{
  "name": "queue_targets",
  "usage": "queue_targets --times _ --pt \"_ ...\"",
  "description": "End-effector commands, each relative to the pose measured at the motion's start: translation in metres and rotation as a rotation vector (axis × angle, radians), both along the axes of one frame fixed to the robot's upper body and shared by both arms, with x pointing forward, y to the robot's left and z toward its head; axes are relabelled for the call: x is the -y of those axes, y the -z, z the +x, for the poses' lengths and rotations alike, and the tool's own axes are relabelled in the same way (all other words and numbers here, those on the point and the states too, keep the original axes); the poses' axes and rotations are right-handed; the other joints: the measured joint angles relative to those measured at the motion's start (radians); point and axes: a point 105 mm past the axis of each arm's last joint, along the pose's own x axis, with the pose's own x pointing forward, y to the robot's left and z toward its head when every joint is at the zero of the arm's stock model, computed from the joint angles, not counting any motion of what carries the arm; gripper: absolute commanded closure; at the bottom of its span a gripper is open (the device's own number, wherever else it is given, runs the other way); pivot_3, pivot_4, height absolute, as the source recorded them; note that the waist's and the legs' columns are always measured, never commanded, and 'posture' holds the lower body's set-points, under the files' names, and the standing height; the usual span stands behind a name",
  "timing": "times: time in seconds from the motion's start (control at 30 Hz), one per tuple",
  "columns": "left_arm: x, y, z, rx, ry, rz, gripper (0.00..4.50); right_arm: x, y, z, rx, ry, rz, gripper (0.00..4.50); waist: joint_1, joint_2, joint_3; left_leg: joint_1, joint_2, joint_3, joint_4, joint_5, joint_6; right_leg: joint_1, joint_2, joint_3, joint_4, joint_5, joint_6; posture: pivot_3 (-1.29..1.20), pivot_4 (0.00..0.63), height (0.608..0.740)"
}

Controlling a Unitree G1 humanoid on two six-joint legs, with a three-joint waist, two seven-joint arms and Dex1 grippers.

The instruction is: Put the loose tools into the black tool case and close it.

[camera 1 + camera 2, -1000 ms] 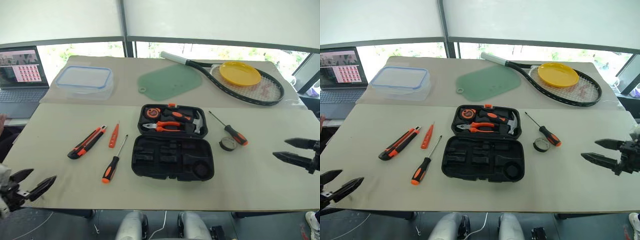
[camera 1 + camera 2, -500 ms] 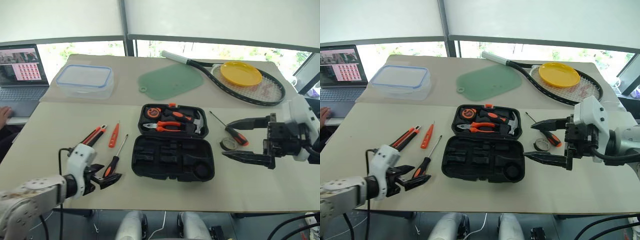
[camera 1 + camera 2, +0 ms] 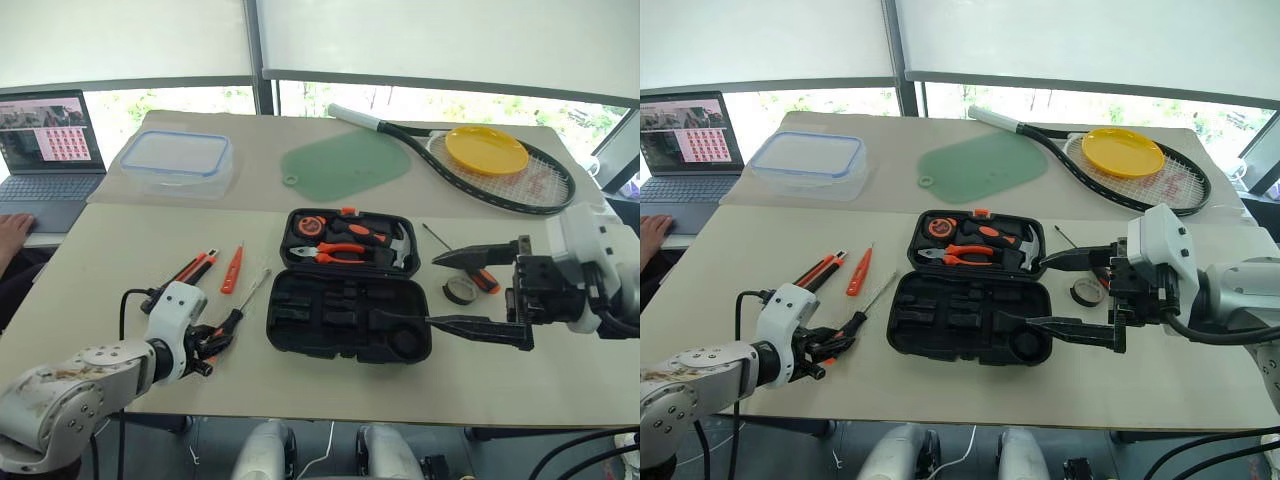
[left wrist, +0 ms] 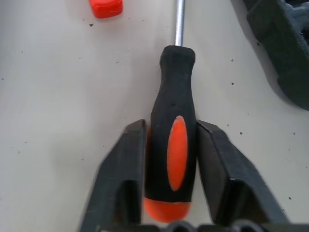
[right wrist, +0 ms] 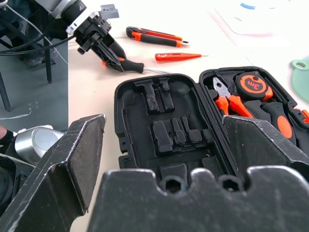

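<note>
The black tool case (image 3: pixel 348 290) lies open at the centre of the head-camera frame, on the near half of the beige table (image 3: pixel 520 375). It is a moulded plastic clamshell with rounded corners. Its near half holds bare shaped slots, and its far half holds orange-handled pliers (image 3: pixel 335 252), a steel hammer (image 3: pixel 400 247) and a round orange-and-black tape measure (image 3: pixel 306 226), whose face reads "3m" in the right wrist view.

The loose tools lie around the case. Left of it, at the lower left of the frame, is a screwdriver (image 4: pixel 173 140) with an orange-black handle and a thin steel shaft. Further left are the small all-orange tester screwdriver (image 3: pixel 231 269) and the orange-and-black utility knife (image 3: pixel 192 270). Right of the case are the second screwdriver (image 3: pixel 478 277) and the small dark tape roll (image 3: pixel 459 291), touching or nearly so.

The left gripper (image 4: pixel 170 193) has narrowed since half a second ago, when its fingers stood spread beside the handle. Now both fingers (image 4: pixel 123 179) press the sides of the screwdriver's handle, which lies on the table. The right gripper (image 3: pixel 470 295) is spread wide and holds nothing. It has come further left, so that its lower finger now reaches over the near right corner of the case, where earlier it hung beside the tape roll.

At the upper left, a laptop (image 3: pixel 48 150) shows a grid of small pictures, too small to read.
</note>
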Motion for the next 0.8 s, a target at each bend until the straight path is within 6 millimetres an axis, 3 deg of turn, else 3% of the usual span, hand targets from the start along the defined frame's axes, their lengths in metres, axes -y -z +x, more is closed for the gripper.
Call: queue_targets --times 0.03,0.17,0.23,0.33,0.43,0.53,0.6,0.8 --pt "0.006 -0.016 0.002 0.044 0.018 -0.072 3.63 0.0 -0.004 -0.003 0.038 -0.018 0.003 0.0 0.001 0.0 0.0 -0.001 0.0 0.0 0.0 0.0 0.0 -0.001 0.0 0.0 0.0 0.0 0.0 0.0 0.15 0.738" --pt "0.014 -0.061 0.014 0.191 0.097 -0.126 3.63 0.002 -0.003 -0.004 0.033 -0.011 0.007 0.0 0.002 -0.004 0.002 -0.003 0.0 -0.001 0.001 0.0 0.0 -0.002 0.001 -0.001 0.001 0.0 0.0 0.0 0.15 0.738" --pt "0.017 -0.074 0.017 0.214 0.148 -0.114 3.63 0.001 -0.001 -0.005 0.029 -0.011 0.008 0.0 0.002 -0.005 0.003 -0.003 0.0 -0.001 0.001 0.0 0.0 -0.002 0.001 -0.001 0.001 0.0 0.0 0.0 0.15 0.738" --pt "0.015 -0.093 0.03 0.288 0.236 0.034 3.63 0.001 0.001 -0.005 0.027 -0.01 0.005 0.0 -0.002 -0.006 0.003 -0.003 0.0 -0.001 0.001 0.0 0.0 -0.002 0.001 -0.001 0.001 0.002 0.003 0.0 0.15 0.738" --pt "0.027 -0.107 0.037 0.368 0.524 0.198 3.63 0.003 0.001 -0.003 0.027 0.002 0.008 0.0 -0.007 -0.008 0.005 -0.003 -0.001 0.0 0.0 0.001 -0.001 -0.003 0.003 0.0 0.0 0.002 0.004 0.0 0.15 0.738" --pt "0.04 -0.101 0.046 0.4 0.869 0.34 3.63 0.005 0.002 -0.002 0.025 0.017 0.017 0.0 -0.004 -0.006 0.005 -0.004 -0.002 0.001 0.0 0.001 -0.002 -0.004 0.004 -0.001 -0.001 0.0 -0.001 0.0 0.15 0.738" --pt "0.054 -0.1 0.051 0.44 1.03 0.328 3.63 0.005 0.005 -0.002 0.023 0.026 0.02 0.0 0.001 -0.006 0.005 -0.004 -0.002 0.002 0.0 0.001 -0.001 -0.004 0.004 -0.001 -0.002 0.0 0.0 0.0 0.15 0.738" --pt "0.09 -0.082 0.076 0.436 1.272 0.364 3.63 0.007 0.009 -0.008 0.016 0.081 0.03 0.0 0.015 -0.008 0.006 -0.011 -0.002 0.001 0.004 0.0 0.001 -0.007 0.005 -0.001 -0.002 0.005 0.008 0.0 0.15 0.738"
